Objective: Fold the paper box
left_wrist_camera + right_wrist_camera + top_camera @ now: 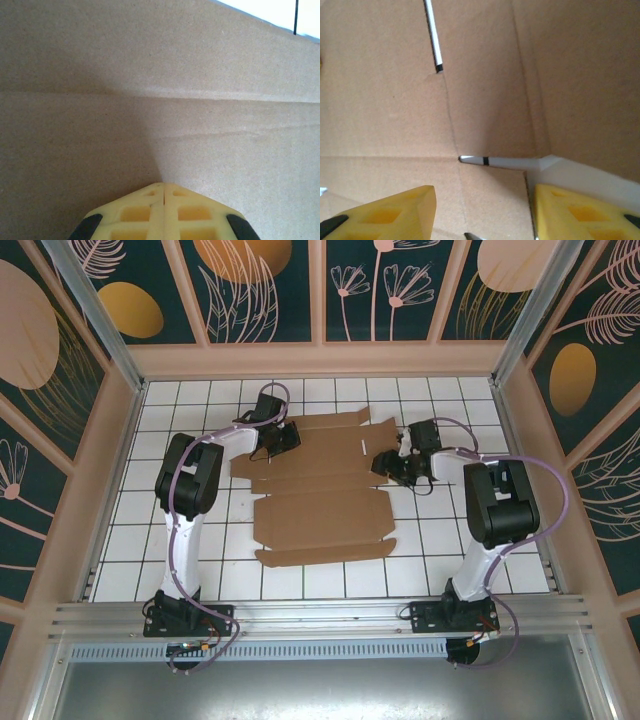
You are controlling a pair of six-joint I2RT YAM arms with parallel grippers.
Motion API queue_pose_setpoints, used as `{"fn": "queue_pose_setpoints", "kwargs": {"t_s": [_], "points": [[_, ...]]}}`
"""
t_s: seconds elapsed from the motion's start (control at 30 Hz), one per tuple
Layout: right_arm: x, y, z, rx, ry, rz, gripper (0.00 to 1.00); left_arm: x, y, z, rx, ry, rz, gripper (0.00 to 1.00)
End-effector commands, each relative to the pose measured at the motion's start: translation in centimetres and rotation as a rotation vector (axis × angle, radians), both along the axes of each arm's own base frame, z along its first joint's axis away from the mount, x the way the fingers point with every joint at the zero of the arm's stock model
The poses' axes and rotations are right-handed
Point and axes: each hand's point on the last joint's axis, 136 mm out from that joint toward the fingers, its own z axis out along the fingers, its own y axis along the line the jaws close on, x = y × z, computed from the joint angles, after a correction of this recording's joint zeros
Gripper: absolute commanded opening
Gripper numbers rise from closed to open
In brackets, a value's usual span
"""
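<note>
Top external view: the paper box (320, 490) lies as an unfolded blank at the centre of the tiled table (420, 584). The left gripper (283, 437) is over its upper-left panel and the right gripper (392, 462) is at its upper-right edge. No cavity is formed yet, so it contains nothing. Left wrist view: the left gripper (164, 192), fingertips together, points at the paper box (150, 60) just below a crease (200, 97); contact cannot be told. If this pin is light, the sheet will probably slide on the smooth tiles. Right wrist view: the right gripper (482, 200), jaws apart and empty, straddles a cut in the paper box (385, 100) below a slot (434, 37). A flap (585, 75) rises at the right. A push off its score line could buckle the flap or let it drop flat.
</note>
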Motion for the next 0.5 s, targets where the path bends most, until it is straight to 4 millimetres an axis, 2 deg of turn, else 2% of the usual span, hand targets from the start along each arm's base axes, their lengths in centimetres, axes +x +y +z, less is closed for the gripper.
{"fn": "queue_pose_setpoints", "kwargs": {"t_s": [0.0, 0.17, 0.37, 0.47], "points": [[-0.1, 1.4, 1.7, 0.085, -0.024, 0.024, 0.51, -3.6, 1.5, -5.2, 0.074, 0.169, 0.012, 0.03], [-0.1, 2.0, 3.3, 0.018, -0.060, 0.054, 0.48, -3.6, 1.4, -5.2, 0.066, 0.171, 0.010, 0.03], [-1.3, 4.2, 2.2, -0.085, -0.050, 0.125, 0.46, -3.7, 1.4, -5.3, 0.065, 0.175, 0.012, 0.03], [-1.7, 5.5, 1.1, -0.112, -0.034, 0.163, 0.46, -3.7, 1.2, -5.2, 0.053, 0.177, 0.009, 0.03]]}}
